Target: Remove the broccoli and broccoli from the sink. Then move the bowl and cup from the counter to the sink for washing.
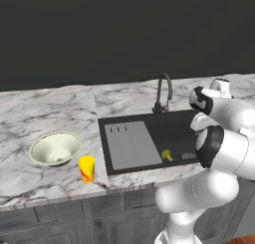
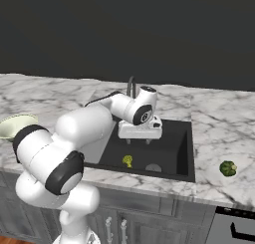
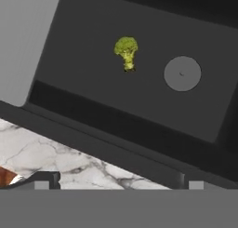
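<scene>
Left base view, left to right: bowl sits upright on the counter, well left of the sink; cup stands upright just right of and in front of the bowl, near the counter's front edge, apart from the sink rim. Sink's grey panel lies on the left side of the basin; dark gooseneck tap rises behind the basin at the back rim. Yellowish-green broccoli lies on the black basin floor just right of the panel, near the front wall, with the round drain just to its right. Arm covers the right side of this view. Right base view: bowl rim at far left edge; gripper hangs above the open basin, pointing down, with the floret on the floor below and toward the front, apart from it. Fingers spread wide, nothing between them. Darker green broccoli rests on the counter right of the sink, well apart from the rim. Hand view: floret left of the drain, not touching it; marble front edge runs below the basin wall.
</scene>
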